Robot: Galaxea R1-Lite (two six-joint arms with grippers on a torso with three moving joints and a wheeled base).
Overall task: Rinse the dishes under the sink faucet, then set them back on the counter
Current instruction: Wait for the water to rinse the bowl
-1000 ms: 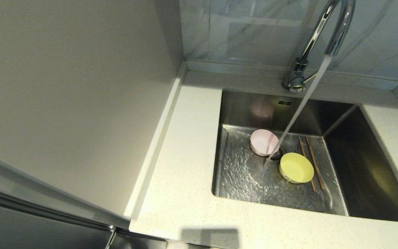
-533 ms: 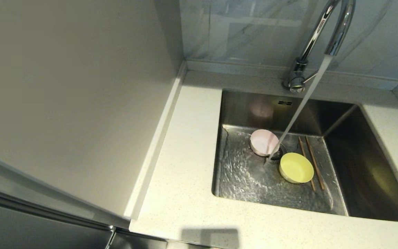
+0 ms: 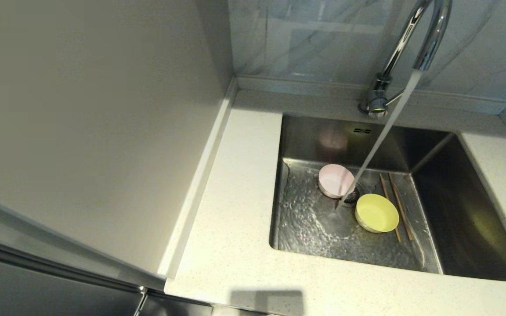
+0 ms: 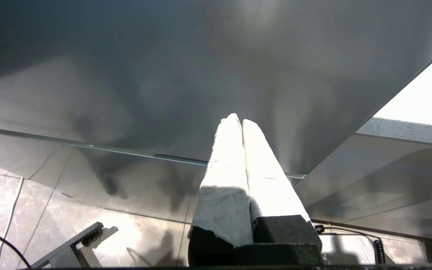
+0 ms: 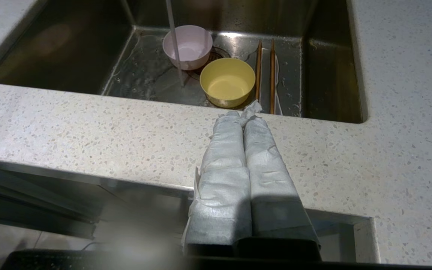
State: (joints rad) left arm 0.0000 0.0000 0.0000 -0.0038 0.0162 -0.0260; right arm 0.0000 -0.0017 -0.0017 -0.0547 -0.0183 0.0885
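Water runs from the chrome faucet [image 3: 415,39] into the steel sink [image 3: 468,210], landing beside the drain. On the sink floor sit the pink bowl [image 3: 334,180] [image 5: 188,45], the yellow bowl [image 3: 376,213] [image 5: 227,80] and the wooden chopsticks [image 3: 395,206] [image 5: 264,71], which lie side by side to the right of the yellow bowl. My right gripper [image 5: 241,117] is shut and empty, held above the counter's front edge [image 5: 126,127], short of the sink. My left gripper [image 4: 237,120] is shut and empty, parked low beside a grey cabinet panel. Neither gripper shows in the head view.
The speckled counter [image 3: 235,228] wraps the sink on the left, front and right. A tall grey panel [image 3: 95,123] stands at the left. A blue-grey marbled wall [image 3: 314,39] rises behind the faucet.
Only the water ripples on the sink floor shift; the bowls and chopsticks stay put.
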